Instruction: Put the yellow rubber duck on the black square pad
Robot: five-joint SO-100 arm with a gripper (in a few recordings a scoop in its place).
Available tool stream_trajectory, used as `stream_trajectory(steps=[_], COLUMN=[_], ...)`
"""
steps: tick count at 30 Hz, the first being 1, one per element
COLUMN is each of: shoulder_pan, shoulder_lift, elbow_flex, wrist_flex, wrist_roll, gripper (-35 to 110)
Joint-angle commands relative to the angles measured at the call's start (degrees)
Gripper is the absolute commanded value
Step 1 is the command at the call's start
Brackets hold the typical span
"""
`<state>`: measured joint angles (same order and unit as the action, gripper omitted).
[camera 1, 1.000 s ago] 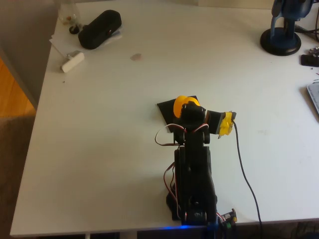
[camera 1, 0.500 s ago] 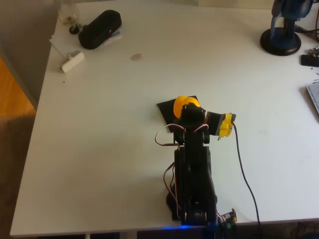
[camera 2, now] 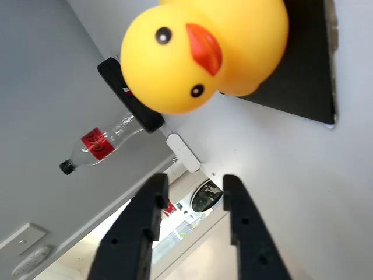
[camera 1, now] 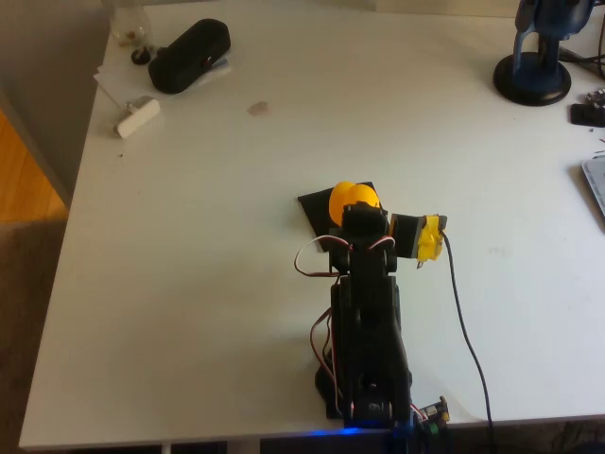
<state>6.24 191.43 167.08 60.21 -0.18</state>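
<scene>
Centrally, in the overhead view, I see the yellow rubber duck (camera 1: 351, 201) sitting on the black square pad (camera 1: 319, 207), partly covered by my arm's wrist. My wrist view shows the duck (camera 2: 204, 52) close up, beak and both dark eyes facing the camera, its body resting on the pad (camera 2: 303, 76), whose far edge lies on the white desk (camera 2: 280, 169). My claw (camera 2: 192, 189) has its two black fingers (camera 2: 152, 201) apart with empty space between them; they hold nothing and are clear of the duck. Beyond, near the desk's corner, a black oblong pouch (camera 1: 189, 55) lies beside a small white block (camera 1: 138, 116), and a clear bottle with a red label (camera 2: 99, 143) shows behind them.
</scene>
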Motion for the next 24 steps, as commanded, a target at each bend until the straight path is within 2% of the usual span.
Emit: stream_trajectory(steps=[1, 24], shoulder_pan=[0.88, 1.49], shoulder_lift=[0.62, 0.62], elbow_flex=[0.62, 0.97], wrist_flex=[-0.18, -0.26], wrist_roll=[-1.23, -1.05], gripper=[10, 11])
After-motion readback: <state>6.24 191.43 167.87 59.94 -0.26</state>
